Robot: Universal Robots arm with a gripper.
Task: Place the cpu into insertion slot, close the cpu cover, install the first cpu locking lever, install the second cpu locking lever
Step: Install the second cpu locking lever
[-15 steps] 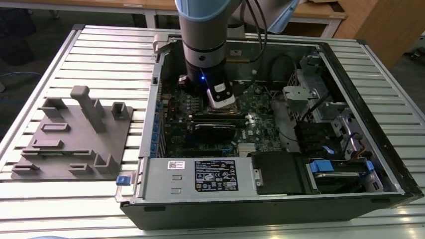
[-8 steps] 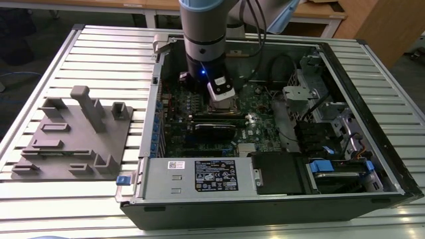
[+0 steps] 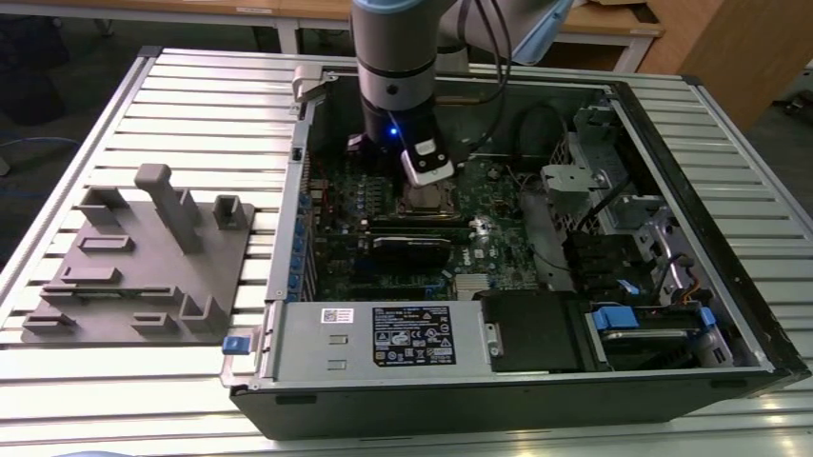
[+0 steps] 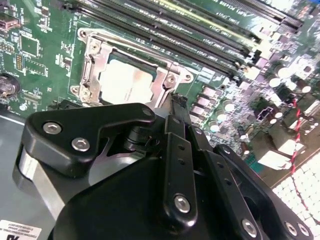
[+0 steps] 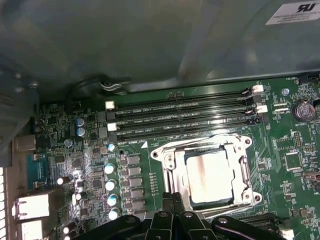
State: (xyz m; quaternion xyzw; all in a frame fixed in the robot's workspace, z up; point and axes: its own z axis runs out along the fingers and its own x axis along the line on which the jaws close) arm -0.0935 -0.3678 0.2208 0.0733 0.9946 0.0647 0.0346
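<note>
The cpu [image 5: 210,177], a silver-grey square, lies flat in the insertion slot [image 3: 426,202] on the green motherboard, and it is also seen in the second wrist view [image 4: 127,82]. The cpu cover [image 5: 169,161], a silvery frame, lies down around the chip, its window showing the metal top; the frame's corner [image 4: 167,75] shows in the second wrist view. My gripper [image 5: 172,199] is shut, its black fingertips [image 4: 176,102] together right at one edge of the socket frame. Nothing visible sits between them. In the exterior view the gripper [image 3: 425,181] hangs just over the socket inside the open computer case.
Long black memory slots [image 5: 185,117] run beside the socket. Capacitors [image 5: 110,185] and rear ports [image 5: 30,207] crowd one side. The case walls [image 3: 711,219], drive bays [image 3: 635,324] and power supply [image 3: 381,338] hem in the arm. A grey fixture [image 3: 140,257] stands on the table at the exterior view's left.
</note>
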